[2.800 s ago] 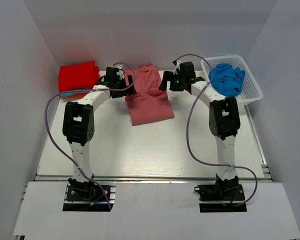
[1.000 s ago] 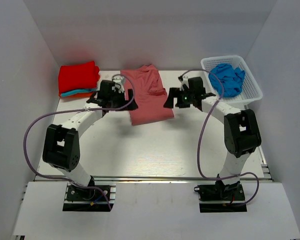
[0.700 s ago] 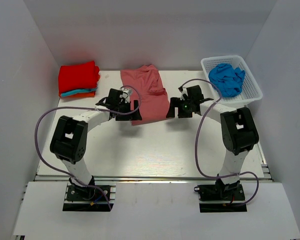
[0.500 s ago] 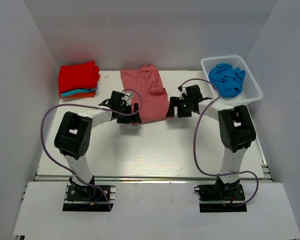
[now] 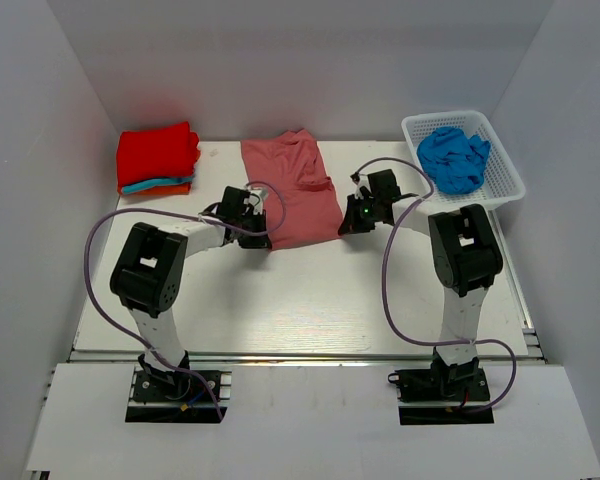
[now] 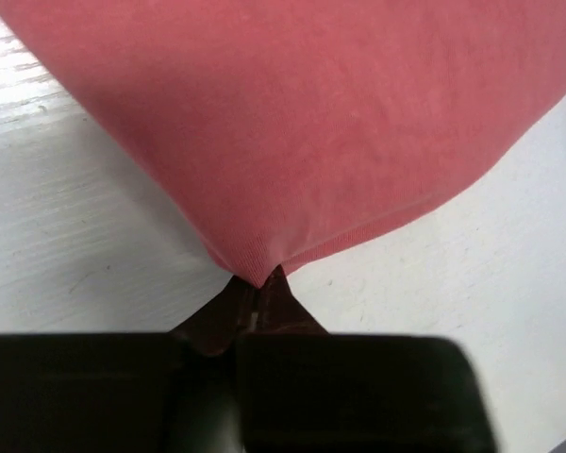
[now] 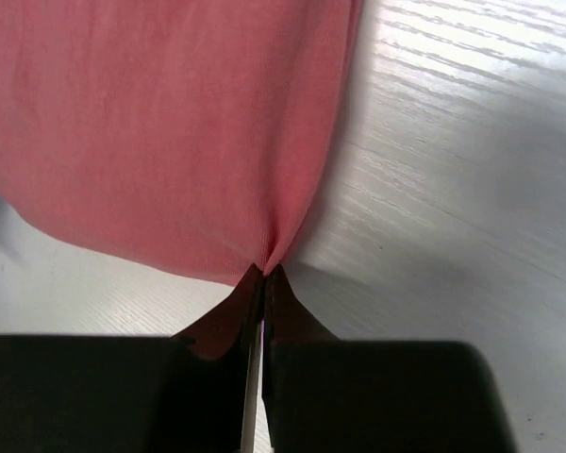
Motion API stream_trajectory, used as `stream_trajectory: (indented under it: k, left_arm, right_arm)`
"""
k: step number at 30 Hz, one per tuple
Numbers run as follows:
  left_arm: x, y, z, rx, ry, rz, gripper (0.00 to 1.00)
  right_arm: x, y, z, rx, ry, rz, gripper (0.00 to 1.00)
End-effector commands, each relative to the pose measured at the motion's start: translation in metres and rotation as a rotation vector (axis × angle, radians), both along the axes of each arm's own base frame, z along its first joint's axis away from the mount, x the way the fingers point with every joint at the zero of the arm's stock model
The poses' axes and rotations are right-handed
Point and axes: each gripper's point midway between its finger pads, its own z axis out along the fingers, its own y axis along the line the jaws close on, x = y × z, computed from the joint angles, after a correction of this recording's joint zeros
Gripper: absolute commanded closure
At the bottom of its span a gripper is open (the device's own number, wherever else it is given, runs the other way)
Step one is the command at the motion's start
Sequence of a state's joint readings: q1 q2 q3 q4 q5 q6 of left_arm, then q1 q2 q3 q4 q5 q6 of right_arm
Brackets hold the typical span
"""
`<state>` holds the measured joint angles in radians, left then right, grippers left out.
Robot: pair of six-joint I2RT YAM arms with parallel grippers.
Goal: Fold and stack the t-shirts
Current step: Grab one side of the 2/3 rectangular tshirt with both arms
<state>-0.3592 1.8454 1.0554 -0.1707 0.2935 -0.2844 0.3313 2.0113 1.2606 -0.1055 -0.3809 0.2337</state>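
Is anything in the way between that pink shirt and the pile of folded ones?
Nothing visible: only bare table lies between the pink shirt and the folded pile. The left tool and right tool pinch its near corners.

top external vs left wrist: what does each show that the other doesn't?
Top external only: the folded stack, the basket holding a blue shirt, and the right gripper on the rose shirt's near right corner. Left wrist only: close detail of the jaws pinched shut on the puckered corner tip. Both: the rose shirt, the left gripper and the white table.
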Motion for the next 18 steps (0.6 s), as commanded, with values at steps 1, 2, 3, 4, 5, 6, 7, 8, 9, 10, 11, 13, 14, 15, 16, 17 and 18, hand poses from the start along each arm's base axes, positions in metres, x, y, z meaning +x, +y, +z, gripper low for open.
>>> stream_trajectory:
  k: [1, 2, 3, 4, 5, 6, 7, 8, 9, 10, 11, 13, 14, 15, 16, 17, 18]
  left_arm:
    - [-0.005, -0.005, 0.006, -0.010, -0.029, -0.024, 1.00]
    - [-0.005, -0.005, 0.010, -0.019, -0.038, -0.018, 1.00]
    - [-0.008, -0.004, 0.011, -0.019, -0.038, -0.018, 1.00]
    - [-0.009, -0.007, 0.018, -0.037, -0.049, -0.028, 1.00]
    - [-0.014, -0.011, 0.030, -0.057, -0.069, -0.047, 1.00]
    - [-0.021, -0.012, 0.033, -0.072, -0.057, -0.052, 1.00]
    - [-0.027, -0.017, 0.041, -0.110, -0.057, -0.081, 1.00]
    - [-0.037, -0.022, 0.046, -0.130, -0.044, -0.098, 1.00]
    - [-0.050, -0.025, 0.055, -0.148, -0.047, -0.122, 1.00]
    - [-0.061, -0.029, 0.060, -0.184, -0.030, -0.157, 1.00]
    - [-0.072, -0.033, 0.064, -0.201, -0.019, -0.183, 1.00]
    - [-0.094, -0.032, 0.070, -0.215, 0.010, -0.213, 1.00]
    - [-0.105, -0.040, 0.076, -0.232, 0.029, -0.235, 1.00]
    - [-0.115, -0.038, 0.075, -0.235, 0.055, -0.242, 1.00]
    - [-0.130, -0.045, 0.080, -0.277, 0.082, -0.296, 1.00]
    - [-0.137, -0.047, 0.087, -0.304, 0.101, -0.305, 1.00]
    - [-0.150, -0.053, 0.102, -0.355, 0.110, -0.354, 1.00]
  right_arm:
    - [-0.001, 0.002, 0.003, 0.018, -0.006, 0.013, 1.00]
    - [0.000, 0.002, 0.010, 0.025, -0.025, 0.015, 1.00]
    - [-0.007, 0.002, 0.011, 0.031, -0.019, 0.018, 1.00]
    - [-0.008, 0.002, 0.014, 0.038, -0.017, 0.013, 1.00]
    - [-0.013, 0.000, 0.014, 0.037, -0.004, 0.012, 1.00]
    - [-0.017, -0.002, 0.027, 0.042, -0.014, 0.005, 1.00]
    - [-0.024, -0.003, 0.028, 0.043, -0.004, 0.006, 1.00]
    - [-0.028, -0.005, 0.040, 0.052, -0.017, -0.006, 1.00]
    - [-0.038, -0.008, 0.048, 0.054, -0.007, -0.021, 1.00]
    - [-0.050, -0.012, 0.044, 0.043, 0.018, -0.029, 1.00]
    - [-0.055, -0.015, 0.056, 0.049, 0.008, -0.050, 1.00]
    - [-0.082, -0.026, 0.065, 0.037, 0.027, -0.050, 1.00]
    - [-0.089, -0.028, 0.066, 0.030, 0.033, -0.051, 1.00]
    - [-0.109, -0.035, 0.058, 0.007, 0.096, -0.049, 1.00]
    - [-0.119, -0.036, 0.072, 0.021, 0.073, -0.038, 1.00]
    - [-0.125, -0.039, 0.074, 0.013, 0.080, -0.036, 1.00]
    - [-0.142, -0.044, 0.071, -0.011, 0.135, -0.029, 1.00]
